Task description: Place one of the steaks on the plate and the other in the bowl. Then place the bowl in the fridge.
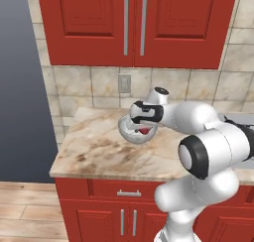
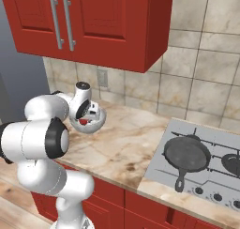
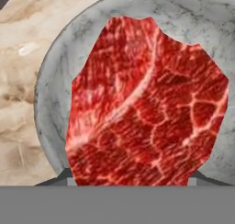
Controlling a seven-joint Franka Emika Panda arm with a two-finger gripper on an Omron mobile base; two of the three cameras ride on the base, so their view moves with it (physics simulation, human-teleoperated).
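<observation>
I can't tell the jaws' state for sure. The gripper is set down into the mouth of the bowl, and in the hand view its tips stand wide at the bottom corners with the steak spanning the gap between them. Whether they pinch the meat or stand free of it is hidden.

The steak sits inside the bowl, its marbled face square to the hand camera, with grey bowl wall showing from 9 through 12 to 3 o'clock around it. I judge the step in hand to be leaving this steak in the bowl. To do it well I'd make sure the jaws are clear of the meat, then lift straight out so a finger doesn't catch the thin rim and tip the bowl.

The bowl rests on the marble surface, well back from the front edge. In the right base view the black skillet lies on the cooktop towards 4 o'clock, well apart. Red upper cabinets hang at 12 o'clock, so I'd watch the wrist on the way up. A wall outlet sits behind
</observation>
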